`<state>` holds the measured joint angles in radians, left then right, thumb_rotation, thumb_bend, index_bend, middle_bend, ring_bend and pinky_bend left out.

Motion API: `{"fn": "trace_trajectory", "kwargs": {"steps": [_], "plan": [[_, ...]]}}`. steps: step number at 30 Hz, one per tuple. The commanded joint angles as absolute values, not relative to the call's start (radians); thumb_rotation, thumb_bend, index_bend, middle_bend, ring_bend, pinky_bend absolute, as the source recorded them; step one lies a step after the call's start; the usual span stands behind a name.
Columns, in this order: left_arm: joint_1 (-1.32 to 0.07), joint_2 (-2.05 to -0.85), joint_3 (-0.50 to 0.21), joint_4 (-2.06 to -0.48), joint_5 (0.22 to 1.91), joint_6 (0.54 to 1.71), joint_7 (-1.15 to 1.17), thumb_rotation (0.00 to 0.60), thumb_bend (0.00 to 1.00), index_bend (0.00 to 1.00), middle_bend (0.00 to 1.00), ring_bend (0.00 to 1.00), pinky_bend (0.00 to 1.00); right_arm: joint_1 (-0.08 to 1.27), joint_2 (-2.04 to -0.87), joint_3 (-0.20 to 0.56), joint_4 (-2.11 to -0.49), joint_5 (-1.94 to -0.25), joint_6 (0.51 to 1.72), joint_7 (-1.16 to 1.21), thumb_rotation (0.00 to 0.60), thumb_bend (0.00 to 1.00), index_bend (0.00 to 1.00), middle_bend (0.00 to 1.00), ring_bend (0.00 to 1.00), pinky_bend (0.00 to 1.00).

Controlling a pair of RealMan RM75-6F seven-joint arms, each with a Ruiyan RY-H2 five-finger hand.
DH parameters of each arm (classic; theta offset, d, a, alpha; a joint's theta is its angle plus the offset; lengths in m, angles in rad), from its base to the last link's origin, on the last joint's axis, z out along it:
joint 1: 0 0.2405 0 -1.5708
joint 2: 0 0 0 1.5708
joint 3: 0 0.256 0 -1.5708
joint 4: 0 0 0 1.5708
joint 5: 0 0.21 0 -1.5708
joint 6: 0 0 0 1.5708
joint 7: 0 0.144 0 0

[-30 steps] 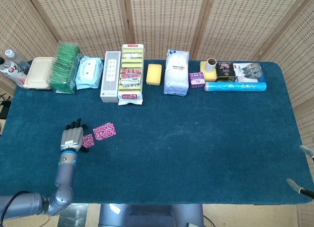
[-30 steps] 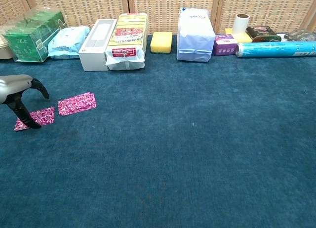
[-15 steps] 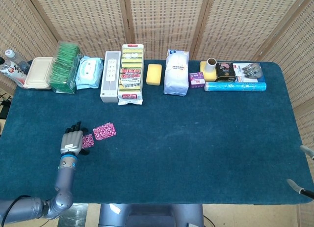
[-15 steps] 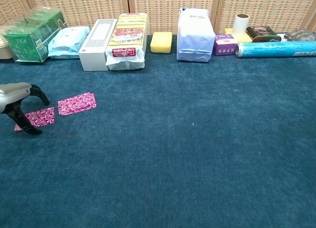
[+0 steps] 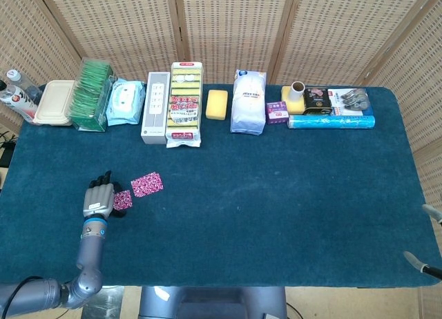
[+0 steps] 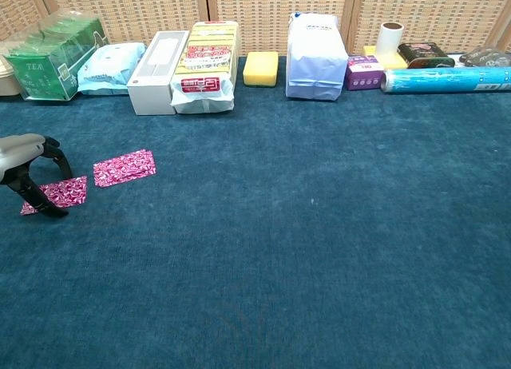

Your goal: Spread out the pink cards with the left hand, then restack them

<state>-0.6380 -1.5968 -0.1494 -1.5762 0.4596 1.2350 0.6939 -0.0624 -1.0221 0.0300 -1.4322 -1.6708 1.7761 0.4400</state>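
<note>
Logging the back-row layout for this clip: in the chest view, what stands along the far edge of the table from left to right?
Green tea box → wipes pack → white box → yellow sponge pack → yellow sponge → white bag → small purple box → blue roll.

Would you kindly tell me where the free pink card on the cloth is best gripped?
Likely by its left short edge, from above: the card lies flat on the cloth, and that end faces the left robot hand.
</note>
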Motion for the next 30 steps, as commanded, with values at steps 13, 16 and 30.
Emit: {"fn": "trace_trajectory", "kwargs": {"steps": [13, 16, 30], "plan": [[-0.631, -1.586, -0.152, -1.582, 0.452, 1.214, 0.715, 0.600, 0.37, 0.37, 0.00, 0.00, 0.07, -0.061, -1.021, 0.029, -1.433, -1.672, 1.774, 0.439, 0.600, 0.00, 0.16, 0.00, 0.00, 0.00], [-0.628, -1.578, -0.151, -1.589, 0.452, 1.208, 0.713, 0.600, 0.38, 0.37, 0.00, 0.00, 0.07, -0.063, -1.023, 0.028, -1.428, -1.673, 1.778, 0.441, 0.600, 0.00, 0.16, 0.00, 0.00, 0.00], [-0.612, -1.554, -0.150, -1.612, 0.463, 1.206, 0.702, 0.600, 0.38, 0.37, 0.00, 0.00, 0.07, -0.066, -1.029, 0.026, -1.425, -1.680, 1.787, 0.434, 0.600, 0.00, 0.16, 0.00, 0.00, 0.00]]}}
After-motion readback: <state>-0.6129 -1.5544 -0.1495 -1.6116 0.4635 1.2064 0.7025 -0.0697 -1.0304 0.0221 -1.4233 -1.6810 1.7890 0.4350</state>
